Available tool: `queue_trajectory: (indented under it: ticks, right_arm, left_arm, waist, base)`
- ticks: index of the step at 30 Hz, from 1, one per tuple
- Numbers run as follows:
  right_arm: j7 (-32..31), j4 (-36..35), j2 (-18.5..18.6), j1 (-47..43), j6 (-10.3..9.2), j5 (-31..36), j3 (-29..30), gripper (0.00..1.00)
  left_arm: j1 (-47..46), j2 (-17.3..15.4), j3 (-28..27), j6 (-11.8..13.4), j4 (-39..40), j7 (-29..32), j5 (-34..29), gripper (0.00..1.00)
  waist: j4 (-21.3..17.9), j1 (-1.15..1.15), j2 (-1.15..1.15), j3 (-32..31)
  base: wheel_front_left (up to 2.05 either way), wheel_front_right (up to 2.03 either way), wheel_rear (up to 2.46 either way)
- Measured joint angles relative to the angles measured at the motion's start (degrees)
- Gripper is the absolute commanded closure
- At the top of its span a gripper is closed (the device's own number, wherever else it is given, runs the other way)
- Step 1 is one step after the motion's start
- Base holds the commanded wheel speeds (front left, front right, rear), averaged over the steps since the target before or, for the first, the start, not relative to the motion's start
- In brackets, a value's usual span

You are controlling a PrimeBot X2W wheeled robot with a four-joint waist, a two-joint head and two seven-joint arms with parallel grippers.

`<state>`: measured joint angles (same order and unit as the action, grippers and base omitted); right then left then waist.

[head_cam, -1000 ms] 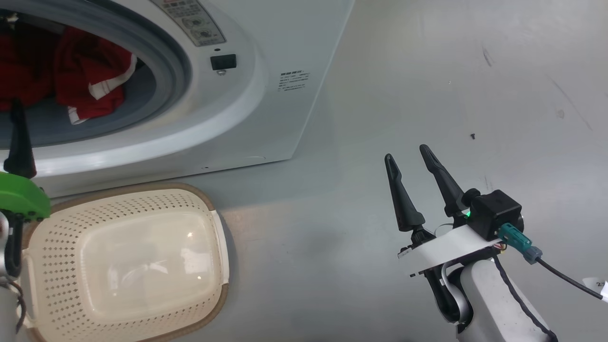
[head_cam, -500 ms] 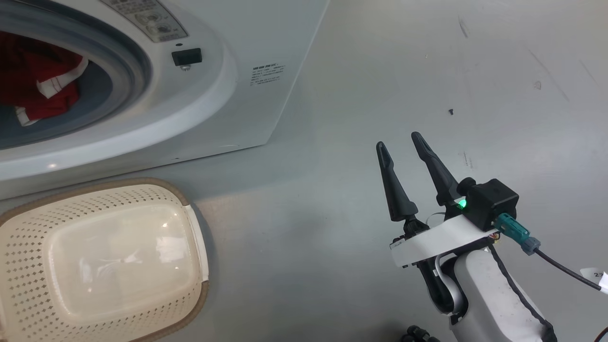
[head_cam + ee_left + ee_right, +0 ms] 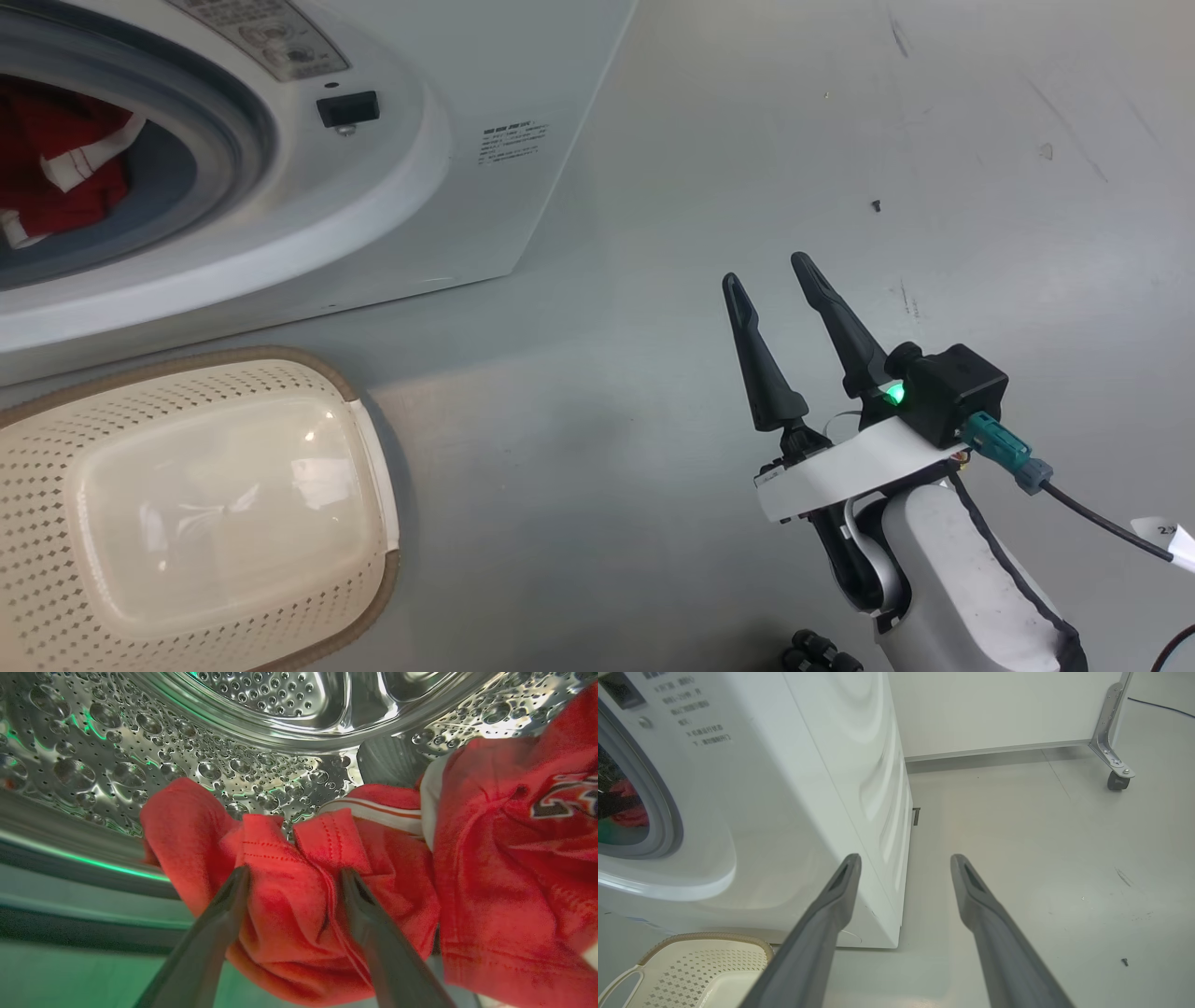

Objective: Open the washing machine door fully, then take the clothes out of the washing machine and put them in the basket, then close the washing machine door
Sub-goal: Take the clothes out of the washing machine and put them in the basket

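With my left gripper (image 3: 295,873) spread astride a fold of the red clothes (image 3: 490,858) in the steel drum (image 3: 140,742) and my right gripper (image 3: 766,270) spread idle, a shallow pinch could slip.

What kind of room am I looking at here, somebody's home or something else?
Probably a test room set up as a laundry corner, not a home: a white washing machine and a basket stand on a bare grey floor, near a plain panel on a caster.
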<state>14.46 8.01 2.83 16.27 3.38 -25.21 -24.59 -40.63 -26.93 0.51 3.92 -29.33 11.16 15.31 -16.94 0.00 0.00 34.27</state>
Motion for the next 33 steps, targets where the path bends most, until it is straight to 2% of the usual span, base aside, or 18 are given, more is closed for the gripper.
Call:
queue_trajectory:
  ticks: [15,16,17,22,33]
  right_arm:
    - [0.00,0.16,0.00,1.26,-0.57,-0.07,-0.97,0.00]
    - [0.00,0.20,0.00,1.32,-0.58,-0.07,-0.97,0.00]
    - [0.00,0.20,0.00,1.32,-0.58,-0.07,-0.97,0.00]
    - [0.00,0.36,0.00,1.99,-1.02,-0.07,-0.96,0.00]
    - [0.00,1.64,0.01,2.15,-1.10,0.40,-0.10,0.00]
  left_arm:
    - [-4.85,-0.93,2.88,0.31,-5.30,3.99,-2.35,0.00]
    - [-5.08,-0.89,2.96,0.24,-5.54,3.99,-2.35,0.47]
    - [-5.08,-0.89,2.96,0.24,-5.54,3.99,-2.35,1.00]
    - [-5.54,0.03,3.16,-0.19,-6.58,3.89,-2.21,1.00]
    - [-5.78,2.54,3.70,-1.05,-9.43,-0.40,-1.83,1.00]
  waist:
    - [-0.60,0.00,0.00,0.86]
    - [-0.60,0.00,0.00,0.86]
    - [-0.60,0.00,0.00,0.86]
    - [-0.47,0.00,0.00,0.72]
    - [0.87,0.00,0.00,-1.25]
  base:
    - [0.00,0.00,0.00]
    - [0.00,0.00,0.00]
    - [0.00,0.00,0.00]
    - [0.00,0.00,0.00]
    - [0.00,0.00,0.00]
